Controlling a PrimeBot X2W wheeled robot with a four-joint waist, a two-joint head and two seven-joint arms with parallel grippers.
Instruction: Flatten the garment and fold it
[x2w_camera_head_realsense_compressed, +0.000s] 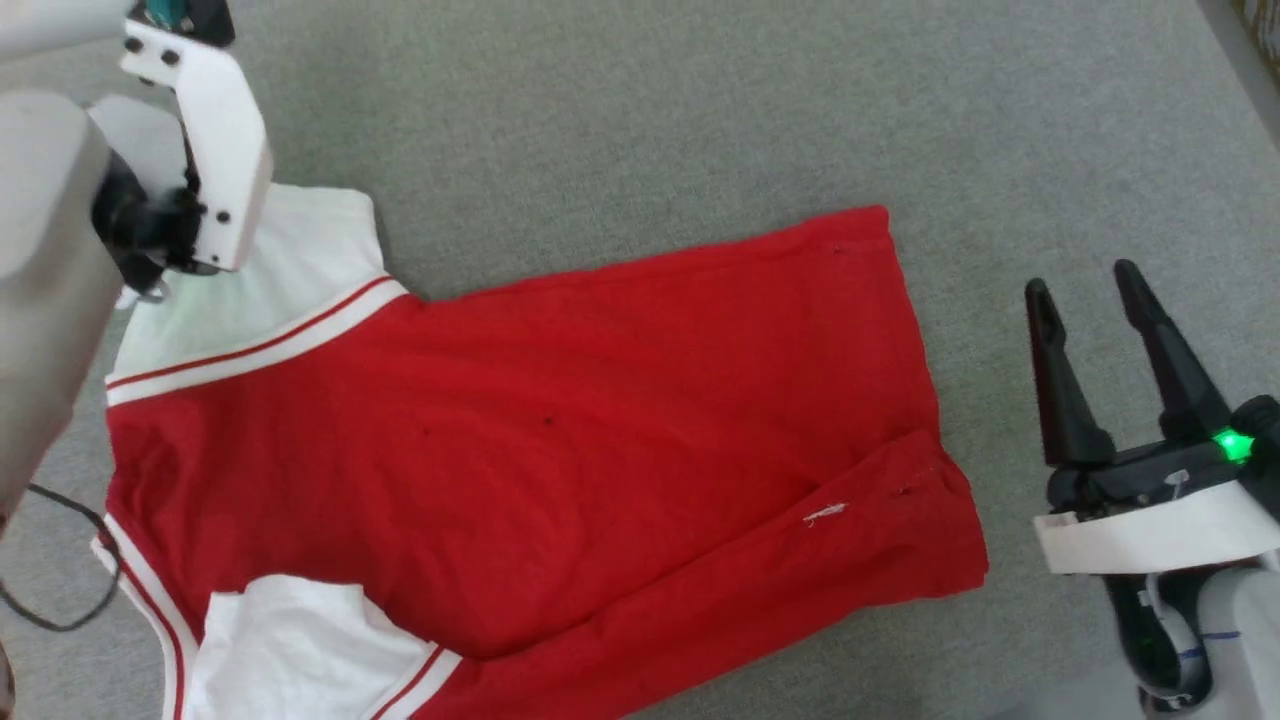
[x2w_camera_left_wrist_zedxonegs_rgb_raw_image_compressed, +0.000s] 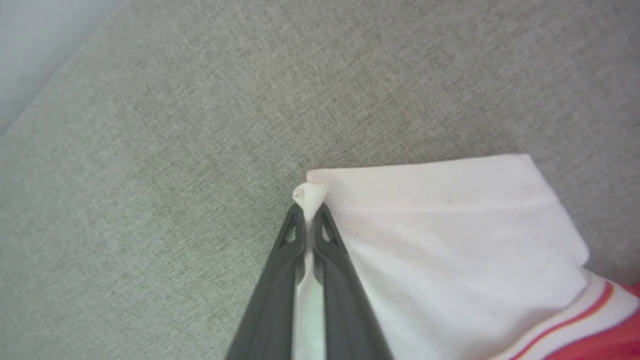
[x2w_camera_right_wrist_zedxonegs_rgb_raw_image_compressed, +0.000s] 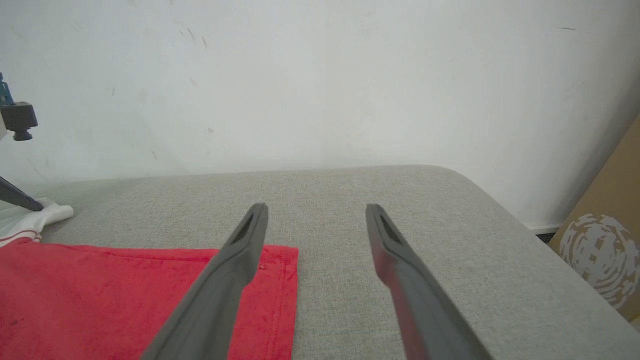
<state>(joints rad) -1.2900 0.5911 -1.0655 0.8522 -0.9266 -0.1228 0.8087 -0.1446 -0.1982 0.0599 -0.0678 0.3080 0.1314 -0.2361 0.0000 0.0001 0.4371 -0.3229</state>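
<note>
Left gripper (x2w_camera_left_wrist_zedxonegs_rgb_raw_image_compressed: 309, 212) pinched tight on the corner of one white sleeve (x2w_camera_left_wrist_zedxonegs_rgb_raw_image_compressed: 450, 240). Right gripper (x2w_camera_head_realsense_compressed: 1083, 278) spread wide, empty, just off the hem side. One shirt (x2w_camera_head_realsense_compressed: 550, 430), two sleeves, lying spread on grey cushion (x2w_camera_head_realsense_compressed: 650, 100). Bare cushion all round hem and far edge.

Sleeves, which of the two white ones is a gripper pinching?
The far sleeve, upper left in the head view: the left gripper pinches its corner. The near sleeve lies free.
</note>
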